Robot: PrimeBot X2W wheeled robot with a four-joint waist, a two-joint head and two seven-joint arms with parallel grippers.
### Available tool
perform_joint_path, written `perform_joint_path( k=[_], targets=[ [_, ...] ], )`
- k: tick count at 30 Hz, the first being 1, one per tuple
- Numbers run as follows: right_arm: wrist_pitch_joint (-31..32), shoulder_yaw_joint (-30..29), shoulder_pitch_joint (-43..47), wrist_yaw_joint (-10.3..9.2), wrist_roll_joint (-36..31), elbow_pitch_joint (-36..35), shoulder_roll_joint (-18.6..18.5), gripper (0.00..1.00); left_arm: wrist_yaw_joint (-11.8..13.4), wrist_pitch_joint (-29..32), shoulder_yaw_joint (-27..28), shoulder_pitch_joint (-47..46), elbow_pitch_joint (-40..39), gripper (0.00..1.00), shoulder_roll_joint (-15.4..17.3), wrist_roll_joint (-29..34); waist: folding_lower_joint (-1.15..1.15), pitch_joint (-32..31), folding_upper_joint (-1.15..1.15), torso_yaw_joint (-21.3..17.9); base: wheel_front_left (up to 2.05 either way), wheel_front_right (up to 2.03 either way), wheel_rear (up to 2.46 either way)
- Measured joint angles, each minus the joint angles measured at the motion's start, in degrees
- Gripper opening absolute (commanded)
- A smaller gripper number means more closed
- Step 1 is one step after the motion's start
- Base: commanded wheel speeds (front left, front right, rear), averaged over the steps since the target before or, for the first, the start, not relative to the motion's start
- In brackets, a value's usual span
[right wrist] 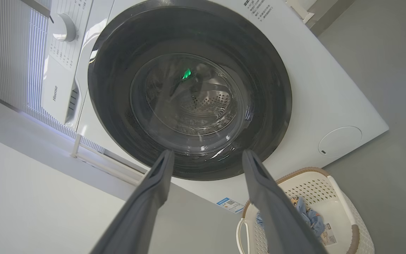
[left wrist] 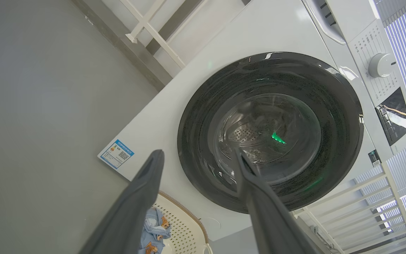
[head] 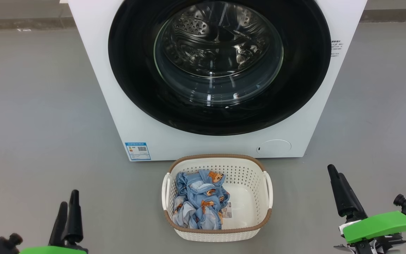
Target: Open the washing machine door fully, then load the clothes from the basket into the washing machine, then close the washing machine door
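Gloss all over the washing machine door (head: 220,120): black rim mirror-slick, clear glass bulging at its centre. Behind it the drum (head: 203,28), perforated steel, bright. The washing machine (head: 97,81) casing is smooth white with a soft sheen. The basket (head: 220,234): cream plastic punched with holes, brown woven-look rim, a paper label (head: 227,212) inside. The clothes (head: 197,203), soft crumpled cloth. The floor (head: 41,106), matt grey

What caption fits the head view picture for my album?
Washing machine door shut, bear-print clothes in the basket, left end effector and right end effector open.
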Motion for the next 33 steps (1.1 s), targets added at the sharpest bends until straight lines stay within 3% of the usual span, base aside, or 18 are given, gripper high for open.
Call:
perform_joint_path(
  k=[12, 33],
  targets=[
    [-1.9, 1.2, -0.8, 0.0, -11.1, 1.4, -0.8, 1.0, 0.0, -2.0, -0.6, -0.4, -0.1, 1.0, 0.6, 14.2, 0.0, -0.2, 0.0, 0.2, 0.0, 0.0, 0.0],
    [-5.7, 3.4, -1.2, 0.0, -25.6, 3.2, -2.5, 1.0, 0.0, -5.5, -0.4, -0.4, -0.2, 1.0, -0.4, 27.6, 0.0, -0.9, 0.0, 0.5, 0.0, 0.0, 0.0]
  ],
)
